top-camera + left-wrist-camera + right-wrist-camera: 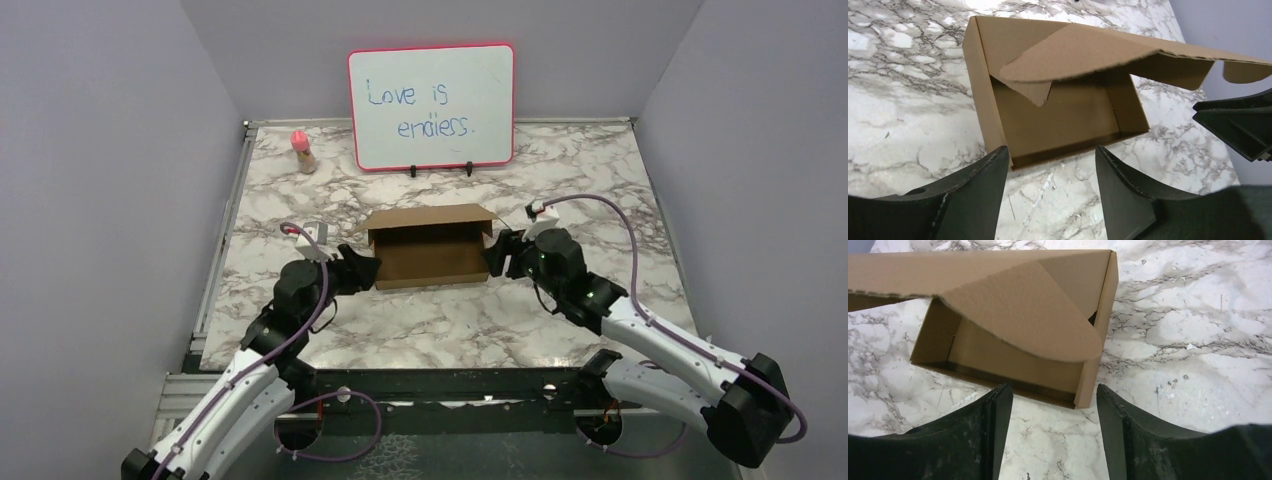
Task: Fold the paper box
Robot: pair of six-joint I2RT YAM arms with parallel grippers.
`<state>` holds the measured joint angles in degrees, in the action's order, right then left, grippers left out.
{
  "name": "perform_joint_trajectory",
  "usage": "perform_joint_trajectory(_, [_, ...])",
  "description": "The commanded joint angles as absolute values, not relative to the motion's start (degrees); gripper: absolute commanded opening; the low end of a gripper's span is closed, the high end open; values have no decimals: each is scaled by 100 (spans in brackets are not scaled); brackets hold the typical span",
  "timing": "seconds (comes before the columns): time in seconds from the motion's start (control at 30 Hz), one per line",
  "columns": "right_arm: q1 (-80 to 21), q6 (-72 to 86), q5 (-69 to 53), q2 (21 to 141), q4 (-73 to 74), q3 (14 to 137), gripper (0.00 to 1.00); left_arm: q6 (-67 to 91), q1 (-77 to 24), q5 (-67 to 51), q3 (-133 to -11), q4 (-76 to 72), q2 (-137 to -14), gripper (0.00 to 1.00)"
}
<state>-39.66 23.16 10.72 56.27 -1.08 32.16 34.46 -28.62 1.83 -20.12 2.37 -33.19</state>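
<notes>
The left gripper has its two black fingers spread apart with nothing between them, just beside the left end of the plain brown cardboard box. The right gripper is spread and empty too, just beside the right end. The box sits in the middle of the white and grey marble table, its lid tilted up. A red-framed whiteboard stands behind it.

The top view looks down from high on the near side over the table. The left wrist view looks closely past the left gripper at one end of the box, the right wrist view past the right gripper at the other. All share the box.
</notes>
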Motion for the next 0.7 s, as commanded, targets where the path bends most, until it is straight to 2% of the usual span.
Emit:
perform_joint_trajectory(0.0, [-3990,2455,1021,5000,1104,3312,69,3752,-2884,516,-2371,1670,-2248,69])
perform_joint_trajectory(0.13, [-3991,2205,1031,4493,1758,3738,74,3787,-2889,1081,-3031,2528,-1596,77])
perform_joint_trajectory(0.23, [-3990,2133,1102,4484,2124,4354,76,3643,-2883,1393,-3510,2727,-1699,80])
perform_joint_trajectory(0.5, [-3988,1319,1041,5784,2589,6389,83,3108,-2883,1408,-4578,2064,-3382,82])
perform_joint_trajectory(0.67, [-3942,1013,1272,6776,2451,7034,84,2703,-2887,1448,-4822,1247,-4402,83])
